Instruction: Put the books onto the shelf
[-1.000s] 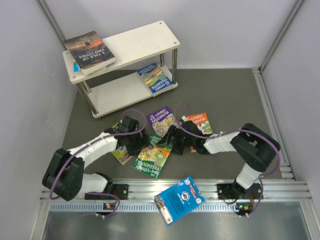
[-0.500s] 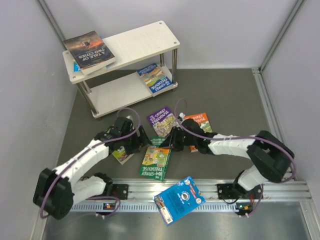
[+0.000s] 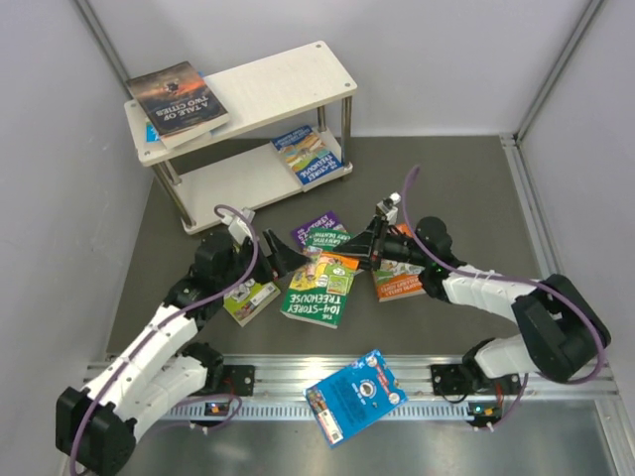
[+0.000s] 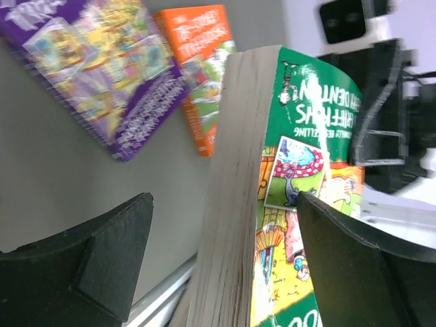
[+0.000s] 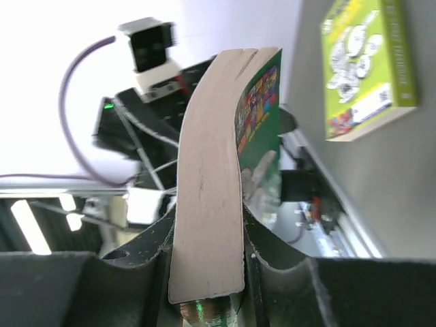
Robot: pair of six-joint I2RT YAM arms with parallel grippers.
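Mid-counter [image 3: 456,188], between both arms: green Treehouse book [image 3: 317,290], far end raised, now clamped by right fingers [image 5: 146,255] that stood open a second ago; left fingers [image 4: 102,252] spread wide astride it, about to grip; shelf [image 3: 268,94], far-left corner, evidently next.

The green book [image 3: 319,288], flat on the table 1 second ago, now tilts up, clamped in the right gripper [image 3: 360,250]; the left gripper [image 3: 280,256] spreads wider around its other end.

Shelf [image 3: 248,89] behind; books [image 3: 317,293] scattered on table [image 3: 446,183] before it.
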